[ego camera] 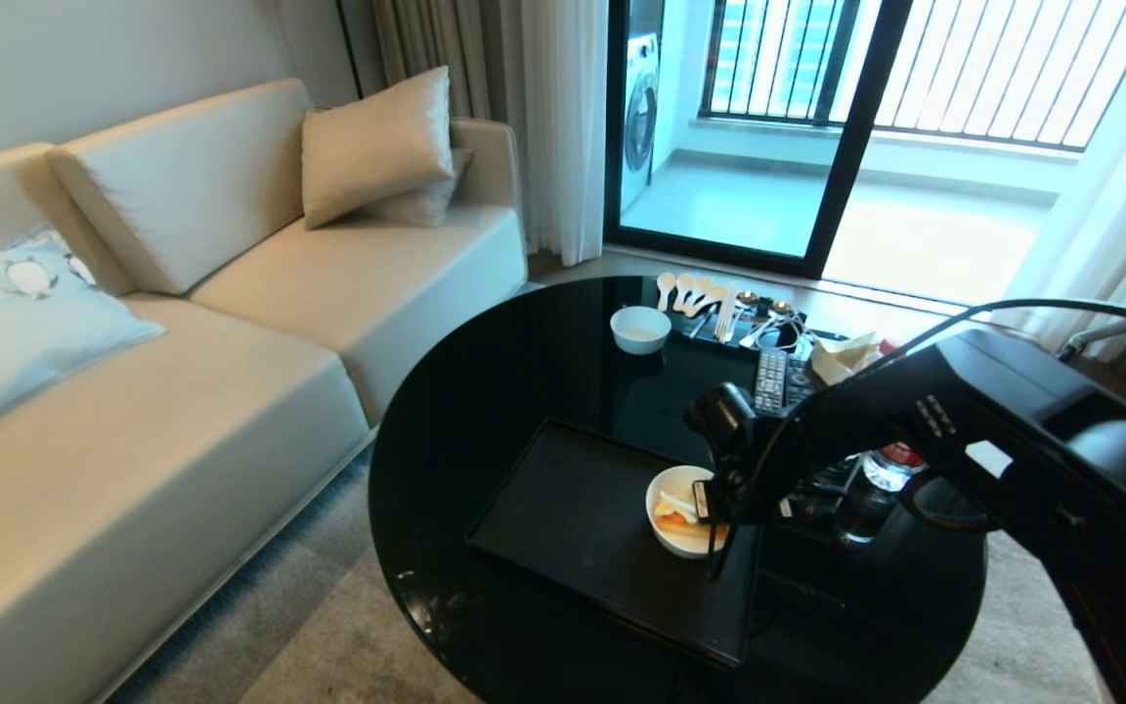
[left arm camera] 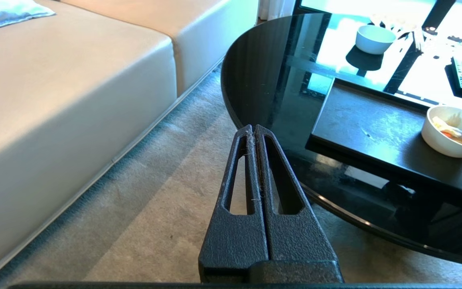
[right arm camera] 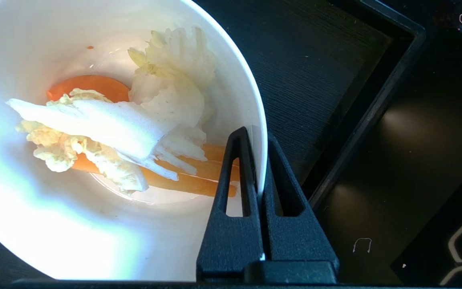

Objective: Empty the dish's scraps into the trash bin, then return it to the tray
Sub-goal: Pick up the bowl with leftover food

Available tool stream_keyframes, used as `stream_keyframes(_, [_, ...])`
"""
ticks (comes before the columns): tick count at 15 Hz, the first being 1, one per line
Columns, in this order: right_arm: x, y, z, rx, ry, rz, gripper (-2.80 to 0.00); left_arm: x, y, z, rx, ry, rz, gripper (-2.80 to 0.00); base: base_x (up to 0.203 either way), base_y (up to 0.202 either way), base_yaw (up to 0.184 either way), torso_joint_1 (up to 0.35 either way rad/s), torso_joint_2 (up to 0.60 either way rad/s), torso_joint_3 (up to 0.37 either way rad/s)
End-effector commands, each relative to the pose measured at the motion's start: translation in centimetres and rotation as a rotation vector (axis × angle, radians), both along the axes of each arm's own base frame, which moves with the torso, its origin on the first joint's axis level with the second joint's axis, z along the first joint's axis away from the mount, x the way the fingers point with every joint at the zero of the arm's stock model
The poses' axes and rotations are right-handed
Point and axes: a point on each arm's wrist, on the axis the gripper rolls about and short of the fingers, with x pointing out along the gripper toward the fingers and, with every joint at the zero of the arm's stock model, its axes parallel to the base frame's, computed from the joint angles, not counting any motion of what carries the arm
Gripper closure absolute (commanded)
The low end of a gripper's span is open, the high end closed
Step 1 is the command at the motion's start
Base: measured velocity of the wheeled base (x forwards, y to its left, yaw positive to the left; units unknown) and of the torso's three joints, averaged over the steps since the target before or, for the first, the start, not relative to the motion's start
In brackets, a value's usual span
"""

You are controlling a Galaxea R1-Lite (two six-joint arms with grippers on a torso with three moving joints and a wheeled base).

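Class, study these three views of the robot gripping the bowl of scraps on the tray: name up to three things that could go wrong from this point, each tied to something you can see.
1. The right tool pinches only the thin rim of the deep cream-white ceramic bowl; lifted, the bowl may tilt or slip.
2. The orange and pale yellow-white food scraps lie loose and could spill onto the matte-black rectangular tray.
3. No trash bin shows in any view, so the carry may pass the nearby clear plastic bottle and the remote controls.

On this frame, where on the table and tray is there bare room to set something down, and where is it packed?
The tray is bare left of the dish, which the right gripper grips by the rim. The table is also bare along its sofa side, up to the small bowl. Spoons, remote and bottle crowd the far and right side.
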Motion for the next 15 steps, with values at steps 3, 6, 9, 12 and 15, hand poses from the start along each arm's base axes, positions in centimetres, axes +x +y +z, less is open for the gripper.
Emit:
stream_keyframes(3, [0.0, -0.1, 1.3, 0.025, -0.028, -0.04, 0.0, 0.0, 0.0, 0.0, -0.001, -0.001, 0.0, 0.0, 0.0, 0.0, 0.0, 0.0, 0.0, 0.0])
stream_keyframes(6, [-0.4, -0.7, 2.8, 0.059, -0.035, -0.1, 0.0, 0.0, 0.0, 0.0, -0.001, -0.001, 0.0, 0.0, 0.0, 0.0, 0.0, 0.0, 0.0, 0.0])
stream_keyframes(9, [-1.1, -1.7, 4.4, 0.08, -0.016, -0.174, 0.0, 0.0, 0.0, 0.0, -0.001, -0.001, 0.0, 0.0, 0.0, 0.0, 0.0, 0.0, 0.0, 0.0])
stream_keyframes(12, [-2.0, -3.4, 5.9, 0.099, -0.015, -0.233, 0.0, 0.0, 0.0, 0.0, -0.001, -0.001, 0.0, 0.0, 0.0, 0.0, 0.0, 0.0, 0.0, 0.0])
stream_keyframes(15, [-2.9, -6.0, 7.3, 0.109, -0.022, -0.294, 0.0, 0.0, 0.0, 0.0, -0.001, -0.001, 0.0, 0.0, 0.0, 0.0, 0.0, 0.0, 0.0, 0.0])
